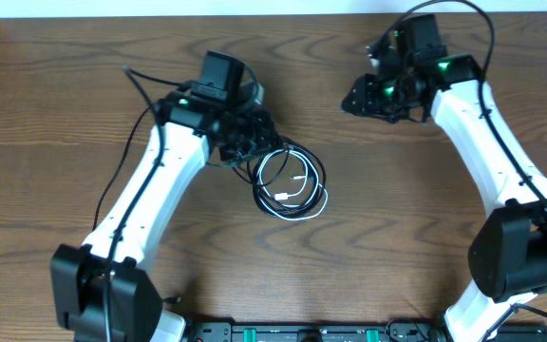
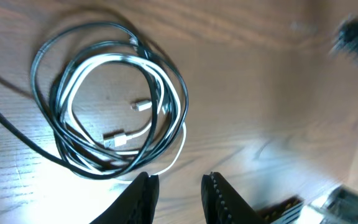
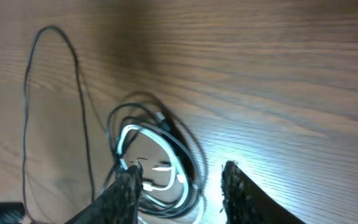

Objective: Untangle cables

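Cables: black cable and white cable lying as one flat coil on the table, just beside the left gripper.
Tangle: white loops nested inside and crossing the black loops; two pale plug ends resting within the ring; a black tail leading out of it.
Left gripper jaws: apart by a narrow gap, nothing clamped, tips well above the coil's edge.
Right gripper jaws: part open, empty; well apart from the left gripper, beyond the coil.
Progress: judged barely begun; neither cord pulled free.
Remaining: drawing one cord out of the ring, then laying the two apart.
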Controlling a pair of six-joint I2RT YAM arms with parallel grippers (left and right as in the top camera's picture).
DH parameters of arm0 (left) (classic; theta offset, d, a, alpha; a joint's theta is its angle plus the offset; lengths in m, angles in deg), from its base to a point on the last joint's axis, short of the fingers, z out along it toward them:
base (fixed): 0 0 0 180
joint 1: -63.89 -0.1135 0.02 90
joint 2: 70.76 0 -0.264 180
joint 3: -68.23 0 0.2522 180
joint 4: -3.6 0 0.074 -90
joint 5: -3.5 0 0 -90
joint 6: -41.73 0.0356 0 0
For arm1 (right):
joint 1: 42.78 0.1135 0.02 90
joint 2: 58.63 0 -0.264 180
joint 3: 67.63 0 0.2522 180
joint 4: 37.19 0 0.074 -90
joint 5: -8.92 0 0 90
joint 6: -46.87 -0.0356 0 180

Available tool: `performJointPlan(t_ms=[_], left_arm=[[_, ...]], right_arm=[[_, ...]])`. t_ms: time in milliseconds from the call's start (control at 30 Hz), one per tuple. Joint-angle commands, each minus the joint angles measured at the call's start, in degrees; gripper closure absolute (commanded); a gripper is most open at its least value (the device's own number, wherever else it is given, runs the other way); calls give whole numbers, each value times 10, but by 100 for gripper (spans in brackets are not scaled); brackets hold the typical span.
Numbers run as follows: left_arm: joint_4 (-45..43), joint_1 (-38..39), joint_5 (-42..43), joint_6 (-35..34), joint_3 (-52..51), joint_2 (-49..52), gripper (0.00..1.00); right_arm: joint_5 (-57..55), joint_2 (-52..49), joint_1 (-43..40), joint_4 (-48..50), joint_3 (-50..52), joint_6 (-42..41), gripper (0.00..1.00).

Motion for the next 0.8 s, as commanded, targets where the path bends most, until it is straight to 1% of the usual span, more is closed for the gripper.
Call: performJointPlan(t_ms=[0,67,167,200,367,633,767], left_arm=[[4,20,-15,60,-3,10,71],[2,26,-52,60,-3,11,71],[-3,33,-125,60,-3,14,64],[-6,34,-136,63,-3,16,61],[-37,37,-138,100,-3,45,56],[-75,40,-128,143,-3,99,53],[-89,40,-123,172,-3,116,47]], right_arm=[[-5,-1,-10,-7,2,31,58],[-5,-1,-13,-10,2,39,56],[-5,-1,-12,-14,2,48,53],[-5,-1,-12,-14,2,53,53],[-5,-1,-12,-14,2,59,50],[-10,-1,-11,-18,2,69,46],[-10,-1,-11,-18,2,73,45]])
